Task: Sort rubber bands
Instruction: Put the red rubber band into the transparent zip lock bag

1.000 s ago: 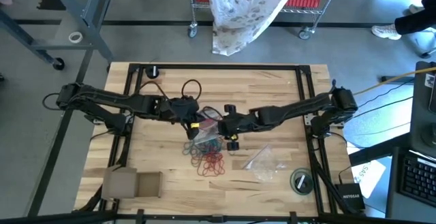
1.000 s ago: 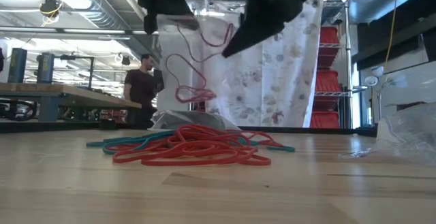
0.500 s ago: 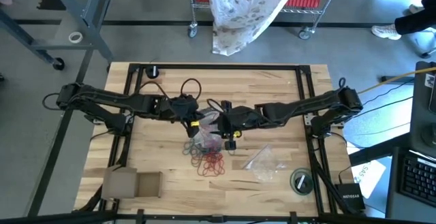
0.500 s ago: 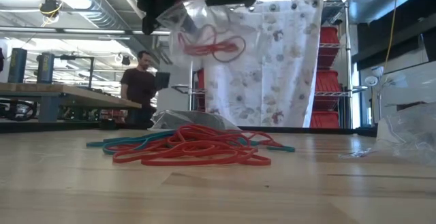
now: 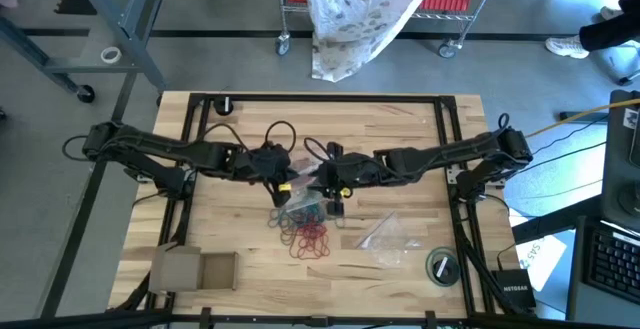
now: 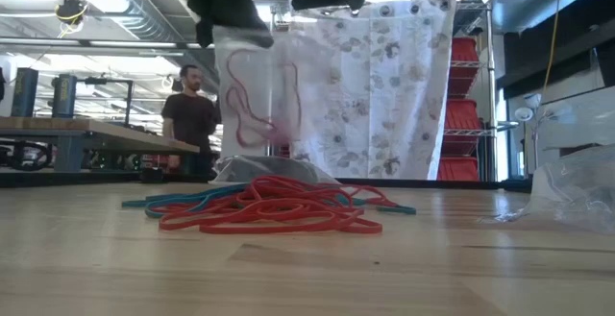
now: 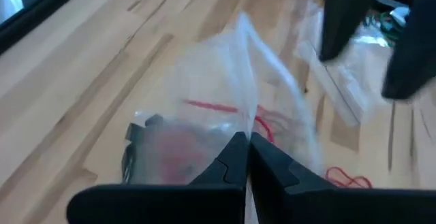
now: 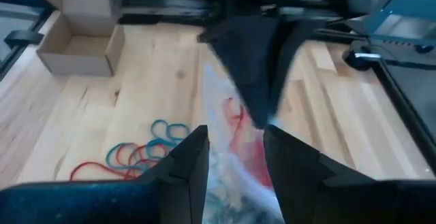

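**Q:** Operator, list the table, nearest item first.

**A:** Item one: the rubber bands (image 6: 264,210), a red and teal heap lying loose on the wooden table (image 5: 400,129). Item two, above that heap: I have a clear plastic bag (image 6: 258,100) hanging with red bands inside.

**Q:** And the grippers?

**A:** My left gripper (image 7: 246,157) is pinched closed on the bag's top edge. My right gripper (image 8: 235,157) stands with fingers parted beside the bag. Farthest back: a person (image 6: 189,116) in the room.
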